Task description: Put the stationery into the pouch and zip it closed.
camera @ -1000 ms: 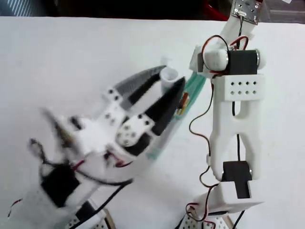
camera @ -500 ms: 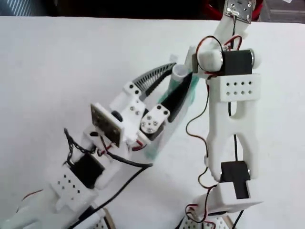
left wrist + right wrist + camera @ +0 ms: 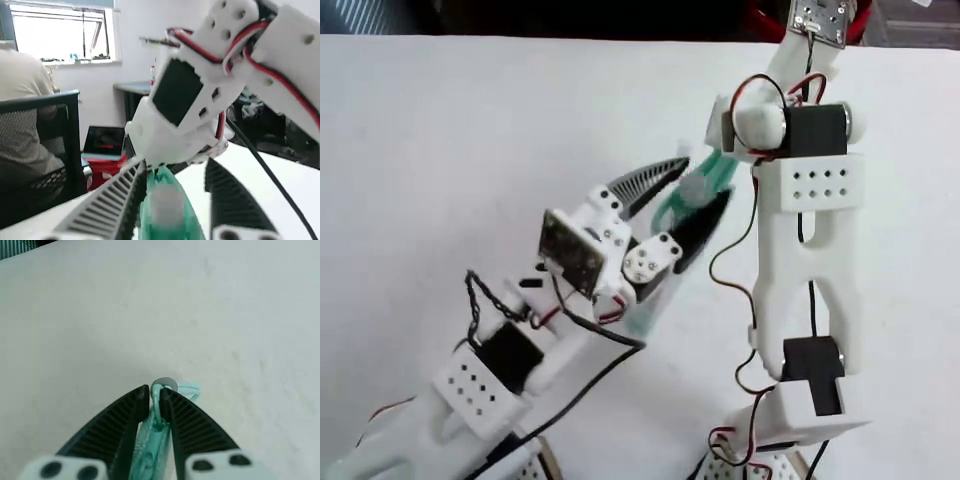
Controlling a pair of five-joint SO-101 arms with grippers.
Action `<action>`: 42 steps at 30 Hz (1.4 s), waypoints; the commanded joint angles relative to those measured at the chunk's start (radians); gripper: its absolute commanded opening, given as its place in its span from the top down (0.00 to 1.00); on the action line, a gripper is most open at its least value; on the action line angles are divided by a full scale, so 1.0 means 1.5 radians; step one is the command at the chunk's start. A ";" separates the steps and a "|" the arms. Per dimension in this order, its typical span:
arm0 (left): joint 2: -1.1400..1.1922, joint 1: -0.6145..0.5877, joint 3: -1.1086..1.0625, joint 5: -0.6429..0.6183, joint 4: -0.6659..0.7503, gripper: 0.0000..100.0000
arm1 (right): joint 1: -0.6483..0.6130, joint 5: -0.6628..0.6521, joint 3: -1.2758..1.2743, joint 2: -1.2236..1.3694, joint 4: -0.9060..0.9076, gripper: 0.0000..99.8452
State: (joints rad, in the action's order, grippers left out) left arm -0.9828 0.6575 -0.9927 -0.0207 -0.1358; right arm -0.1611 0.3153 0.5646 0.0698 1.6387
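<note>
A teal pouch (image 3: 647, 312) lies on the white table (image 3: 470, 130) between the two arms, largely hidden under my left arm. My left gripper (image 3: 705, 180) stands open around the pouch's far end, where a white tube (image 3: 694, 186) sits between its fingers. In the left wrist view the tube (image 3: 162, 204) rests on the teal pouch (image 3: 167, 227), nearer the ribbed grey finger (image 3: 107, 205) than the black one. My right gripper (image 3: 156, 389) is shut on the pouch's end (image 3: 150, 450), just behind a small metal zip ring (image 3: 165, 383). From overhead the right arm (image 3: 810, 180) covers that grip.
Cables hang beside the right arm (image 3: 735, 270). The left arm's body (image 3: 490, 370) crosses the near left of the table. Bare table stretches to the far left, and its dark far edge (image 3: 570, 20) runs along the back.
My left arm has pushed forward along the pouch toward the right gripper. The white tube has slipped from near the fingertips to deeper between the fingers, onto the pouch. The right arm barely shifted.
</note>
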 commanded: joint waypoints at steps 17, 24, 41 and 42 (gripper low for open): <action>-0.112 -0.097 0.146 -0.119 -0.500 0.61 | 0.009 0.003 -0.002 -0.008 0.002 0.98; -0.235 -0.050 0.045 -0.137 -0.472 0.62 | 0.009 0.003 -0.003 -0.005 -0.002 0.98; -0.377 -0.032 -0.211 -0.131 -0.278 0.63 | 0.009 0.004 -0.002 -0.006 -0.009 0.98; -0.377 -0.038 -0.219 -0.131 -0.269 0.63 | 0.009 0.004 -0.002 -0.006 -0.009 0.98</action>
State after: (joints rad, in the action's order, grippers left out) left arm -1.5413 0.6391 -1.2981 -0.2171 -0.6145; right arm -0.1580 0.3153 0.5600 0.0760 1.6372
